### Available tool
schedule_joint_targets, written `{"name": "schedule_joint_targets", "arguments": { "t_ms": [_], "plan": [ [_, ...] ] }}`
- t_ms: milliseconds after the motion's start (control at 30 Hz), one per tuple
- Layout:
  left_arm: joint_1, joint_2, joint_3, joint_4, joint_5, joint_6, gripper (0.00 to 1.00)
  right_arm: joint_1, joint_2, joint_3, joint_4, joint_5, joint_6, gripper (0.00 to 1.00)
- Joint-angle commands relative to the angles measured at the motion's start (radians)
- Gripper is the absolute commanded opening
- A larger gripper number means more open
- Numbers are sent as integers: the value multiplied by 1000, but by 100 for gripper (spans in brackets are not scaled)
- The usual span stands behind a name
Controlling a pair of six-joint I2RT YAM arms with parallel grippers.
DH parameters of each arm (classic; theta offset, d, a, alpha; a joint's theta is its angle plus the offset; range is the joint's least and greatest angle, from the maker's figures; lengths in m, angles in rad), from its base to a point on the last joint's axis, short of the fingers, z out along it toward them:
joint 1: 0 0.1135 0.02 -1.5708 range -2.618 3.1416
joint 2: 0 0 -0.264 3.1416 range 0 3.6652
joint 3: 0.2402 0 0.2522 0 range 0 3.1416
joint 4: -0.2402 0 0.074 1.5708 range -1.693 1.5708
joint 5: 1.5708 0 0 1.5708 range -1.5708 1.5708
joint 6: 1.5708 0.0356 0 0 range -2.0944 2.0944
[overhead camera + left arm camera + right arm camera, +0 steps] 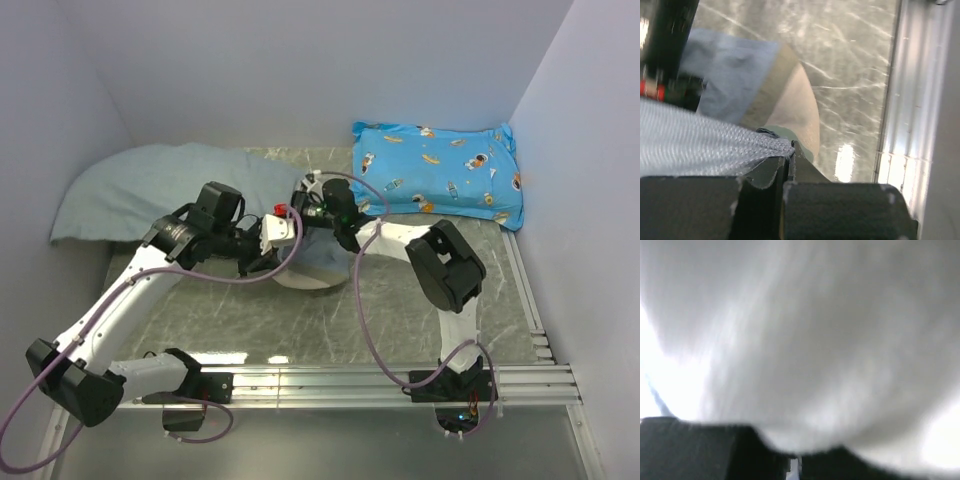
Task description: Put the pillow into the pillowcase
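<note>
With left pincer [788,155] pinching the pillowcase [140,190] hem and right pincer [795,465] seemingly pinching the pillow [805,340], hold the mouth taut and push slowly.

Soft, even light falls from overhead in the top view. The table [400,300] looks bright, with only faint, diffuse shadows on it. Pale glare patches lie on the stone just behind the rail [350,380]. In the left wrist view a white hot spot sits on the table just beside the rail, which is washed out. The pillowcase [700,145], close to the lens, is soft, and the corner farthest from the rail is smeared. The right wrist view is filled by the blurred pillow [815,340], blown out at both side edges.
</note>
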Motion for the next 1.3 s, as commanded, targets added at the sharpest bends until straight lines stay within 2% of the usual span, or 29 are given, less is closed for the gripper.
{"name": "schedule_joint_targets", "arguments": {
  "t_ms": [0,67,200,300,333,367,400,433,467,500,567,600,667,700,733,767,800,833,900,933,967,1033,1067,1133,1167,1233,1267],
  "plan": [
    [-62,46,104,-192,303,39,0,48,104,52,-22,183,-1,0],
    [-59,51,107,-214,282,48,0,60,146,21,-27,194,-3,0],
    [-24,-17,40,-159,246,31,0,78,157,-38,-55,217,-41,0],
    [10,-41,0,-172,223,45,0,97,174,-62,-99,186,-93,0],
    [18,-46,-5,-188,217,54,0,97,174,-43,-116,160,-122,3],
    [34,-44,-9,-217,211,81,0,95,165,-36,-162,99,-151,20],
    [39,-49,-18,-228,178,89,2,92,146,-25,-205,68,-226,28],
    [42,-60,-23,-229,145,86,9,86,97,7,-269,42,-280,35],
    [59,-66,-26,-228,122,80,12,83,62,14,-399,19,-338,43],
    [73,-73,-34,-244,104,97,14,77,22,9,-439,10,-450,46],
    [103,-93,-44,-255,88,126,20,71,-105,-15,-557,-9,-550,59],
    [111,-96,-55,-287,79,146,22,62,-140,-13,-620,-27,-654,59],
    [124,-107,-78,-321,56,204,25,42,-211,17,-798,-67,-748,60],
    [128,-112,-86,-329,41,212,27,31,-227,24,-847,-134,-843,60],
    [131,-122,-94,-340,27,221,32,5,-242,58,-915,-139,-897,60],
    [133,-126,-97,-335,22,206,37,-12,-245,78,-1061,-139,-953,59],
    [133,-130,-92,-323,25,182,42,-27,-248,89,-1110,-160,-1054,59],
    [133,-123,-78,-300,53,156,52,-76,-253,98,-1177,-150,-1086,59],
    [133,-95,-10,-259,76,52,64,-144,-257,69,-1182,-185,-1098,62],
    [133,-51,17,-166,68,-22,64,-176,-254,58,-1167,-173,-1074,63],
    [133,-20,93,-145,74,-114,64,-238,-247,55,-1126,-177,-1023,63],
    [119,76,168,-28,36,-195,67,-291,-211,67,-1036,-167,-948,63],
    [119,106,236,23,-41,-310,67,-332,-199,69,-992,-153,-864,63],
    [111,196,290,106,-130,-374,68,-354,-156,81,-844,-121,-790,63],
    [98,231,345,178,-243,-433,68,-359,-135,99,-816,-104,-728,63],
    [96,363,417,208,-339,-463,68,-354,-58,148,-678,-114,-657,62],
    [94,414,511,206,-379,-481,68,-347,-31,165,-650,-113,-585,62]
  ]
}}
